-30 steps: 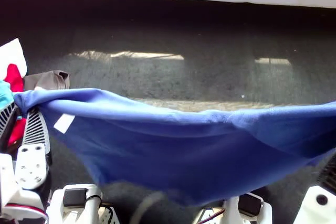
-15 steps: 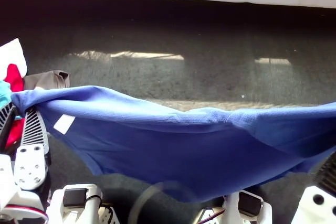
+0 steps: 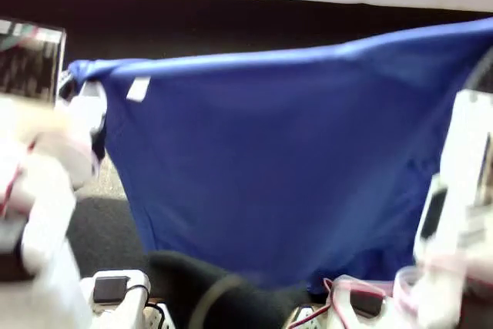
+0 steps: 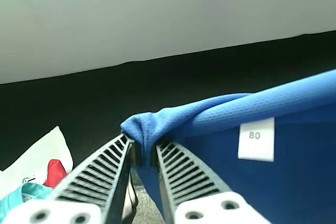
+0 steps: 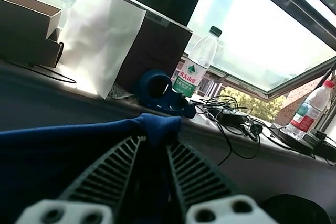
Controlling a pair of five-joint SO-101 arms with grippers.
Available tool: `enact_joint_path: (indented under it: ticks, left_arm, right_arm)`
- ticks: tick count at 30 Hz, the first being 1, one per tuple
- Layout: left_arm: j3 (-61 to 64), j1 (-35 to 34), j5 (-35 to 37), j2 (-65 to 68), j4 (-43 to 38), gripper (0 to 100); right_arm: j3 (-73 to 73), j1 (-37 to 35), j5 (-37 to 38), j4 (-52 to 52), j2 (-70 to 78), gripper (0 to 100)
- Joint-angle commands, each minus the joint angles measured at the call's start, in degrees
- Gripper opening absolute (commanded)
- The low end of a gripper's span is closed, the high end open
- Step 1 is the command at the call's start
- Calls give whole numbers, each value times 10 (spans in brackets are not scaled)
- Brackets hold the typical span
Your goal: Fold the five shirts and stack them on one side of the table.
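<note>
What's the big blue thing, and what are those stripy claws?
These are two small robot arms at a dark table. One picture looks down from a fixed camera; the other two come from a camera on each arm's wrist. The stripy claws are the arms' end effectors. The left end effector is shut on a bunched edge of a blue shirt, near its white tag, and the right end effector is shut on another edge, so the shirt hangs stretched between them above the table. Near the left arm lie other clothes, white, red and teal.
</note>
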Motion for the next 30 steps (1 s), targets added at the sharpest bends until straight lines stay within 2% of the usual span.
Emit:
enact_joint_path:
  ticks: [1, 6, 15, 23, 30]
  left_arm:
    - [-56, -4, 1, 102, -21, 8]
    - [-174, -2, 1, 262, -21, 8]
    - [-379, 7, 1, 520, -18, 8]
    - [-472, 12, 0, 684, -20, 8]
    - [-511, 19, 0, 803, -21, 8]
  right_arm:
    - [84, 3, -5, -91, 43, 7]
    - [144, -7, -5, -183, 116, 7]
    - [143, -65, -5, -282, 291, 7]
    - [150, -76, -8, -284, 391, 7]
    - [149, -79, -9, -223, 478, 7]
